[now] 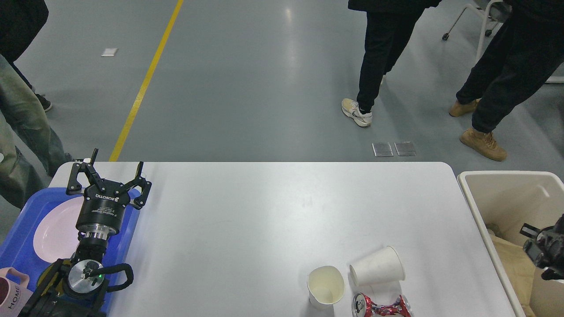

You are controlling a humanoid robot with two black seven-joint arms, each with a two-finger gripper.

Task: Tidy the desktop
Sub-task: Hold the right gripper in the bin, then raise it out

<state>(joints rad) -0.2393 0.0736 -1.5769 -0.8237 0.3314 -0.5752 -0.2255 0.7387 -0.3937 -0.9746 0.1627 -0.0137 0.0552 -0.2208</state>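
The white desktop [246, 220] fills the lower middle of the head view. Near its front right edge stand an upright white paper cup [326, 286], a white paper cup lying on its side [377, 267], and a crushed red and silver can [381, 306]. My left gripper [110, 169] is open and empty, held over the blue tray [17, 229] at the table's left end. My right gripper [544, 253] shows only as a dark part at the right edge, over the beige bin [502, 193]; its fingers cannot be told apart.
A pale pink plate [55, 231] lies in the blue tray, and a pink mug marked HOME [11, 293] stands at its front. The bin holds brown paper. Several people stand beyond the table and at the left.
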